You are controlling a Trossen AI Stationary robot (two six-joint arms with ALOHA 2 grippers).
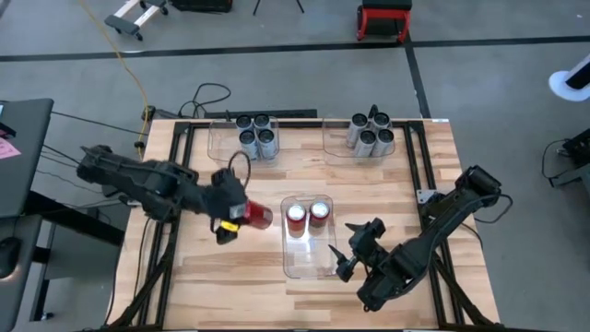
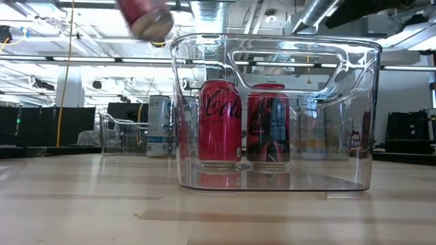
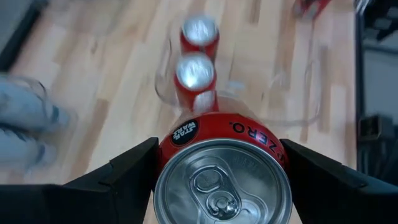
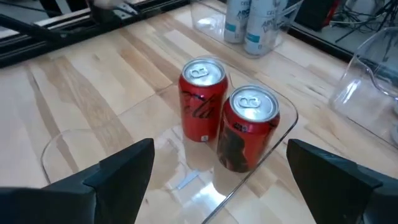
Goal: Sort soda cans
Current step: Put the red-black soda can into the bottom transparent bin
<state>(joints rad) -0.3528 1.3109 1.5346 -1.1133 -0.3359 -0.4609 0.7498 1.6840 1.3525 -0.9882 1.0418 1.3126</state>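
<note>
Wood table (image 1: 230, 267): left gripper (image 1: 241, 213) pinches a red can (image 1: 259, 217) sideways, bound for the near bin (image 1: 309, 263) (reds there); right gripper (image 1: 353, 247) waits, spread.

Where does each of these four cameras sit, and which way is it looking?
High: overhead, straight down; both arms.
Low: table level, facing the middle bin; a bit of the right arm.
Left wrist: on the left arm; left pincer grips a red can.
Right wrist: on the right arm; right pincer open.
All four show the binned red cans.
</note>
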